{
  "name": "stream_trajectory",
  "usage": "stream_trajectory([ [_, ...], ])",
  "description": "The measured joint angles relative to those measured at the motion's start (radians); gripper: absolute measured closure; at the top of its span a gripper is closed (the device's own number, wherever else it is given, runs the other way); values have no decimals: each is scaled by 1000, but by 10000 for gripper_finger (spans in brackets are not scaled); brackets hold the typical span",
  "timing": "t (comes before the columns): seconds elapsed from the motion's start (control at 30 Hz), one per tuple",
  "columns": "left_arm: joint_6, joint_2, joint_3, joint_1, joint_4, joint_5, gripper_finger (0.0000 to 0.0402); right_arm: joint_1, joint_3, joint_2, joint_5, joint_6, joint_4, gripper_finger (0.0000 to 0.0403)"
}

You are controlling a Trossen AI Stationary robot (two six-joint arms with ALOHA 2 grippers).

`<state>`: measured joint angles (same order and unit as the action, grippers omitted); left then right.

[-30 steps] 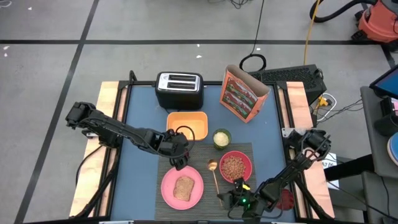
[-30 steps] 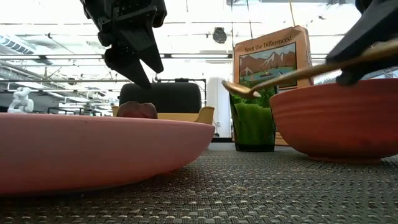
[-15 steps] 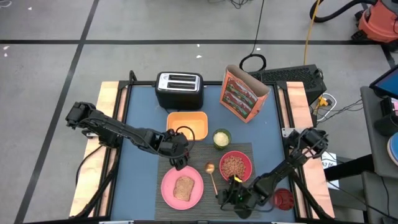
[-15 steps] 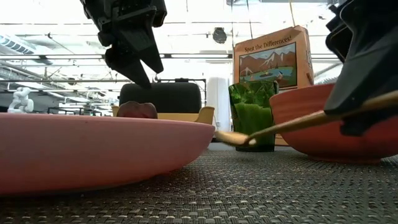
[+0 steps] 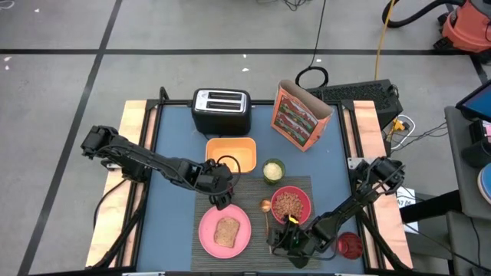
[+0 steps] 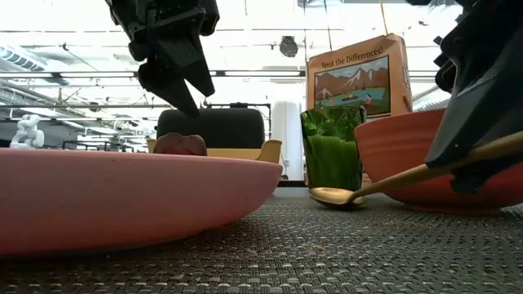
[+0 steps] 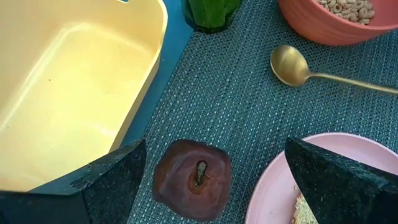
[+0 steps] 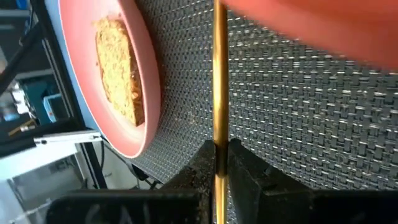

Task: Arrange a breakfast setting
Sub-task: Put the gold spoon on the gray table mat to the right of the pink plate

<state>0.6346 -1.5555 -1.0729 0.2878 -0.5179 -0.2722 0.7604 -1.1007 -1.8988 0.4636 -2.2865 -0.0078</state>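
Nearest, at the table's front edge: right gripper (image 5: 285, 234), pinched on the handle of the gold spoon (image 5: 266, 215), 2 dark fingers (image 8: 239, 163) pressed against the thin shaft. Spoon bowl resting on the dark grey ribbed placemat (image 5: 256, 186), handle raised at a slant toward the gripper (clear in the low view), lying between round pink plate (image 5: 224, 231) and pink bowl (image 5: 291, 205). On the plate, 1 brown toast slice (image 5: 226, 231). Inside the bowl, brown cereal.

Just beyond the plate: small dark-red fruit (image 7: 193, 179) sitting on the placemat's far-left corner, stem up, beside the yellow tray (image 5: 231, 153). Directly above it, left gripper (image 5: 218, 193), fingers (image 7: 107, 180) spread wide to either side, not touching the fruit.

Farther back: green glass (image 5: 272, 170) just off the mat's far edge, next to the tray. Behind those, black toaster (image 5: 220, 110) with 2 slots, and to its right the orange-red cereal box (image 5: 299, 116), standing open-topped.
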Motion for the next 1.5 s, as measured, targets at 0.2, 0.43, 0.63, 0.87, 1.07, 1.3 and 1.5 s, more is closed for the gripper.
stream_trajectory([
  [0.2, -2, 0, 0, 0, 0, 0, 14, -13, 0, 0, -23, -29, -5, 381],
  [0.43, -3, 0, 0, 0, 0, 0, 14, -13, 1, 0, -23, -24, -4, 381],
  [0.63, -4, 0, 0, 0, 0, 0, 14, -13, 1, 0, -24, -2, 2, 380],
  [0.87, -3, 0, 0, 0, 0, 0, 14, -13, 2, 0, -28, 87, 37, 380],
  [1.07, -3, 0, 0, 0, 0, 0, 14, -13, 2, 0, -28, 69, 29, 380],
  [1.3, -3, 0, 0, 0, 0, 0, 14, -13, 2, 0, -28, 69, 31, 379],
  [1.5, -3, 0, 0, 0, 0, 0, 14, -13, 2, 0, -24, 69, 41, 356],
])
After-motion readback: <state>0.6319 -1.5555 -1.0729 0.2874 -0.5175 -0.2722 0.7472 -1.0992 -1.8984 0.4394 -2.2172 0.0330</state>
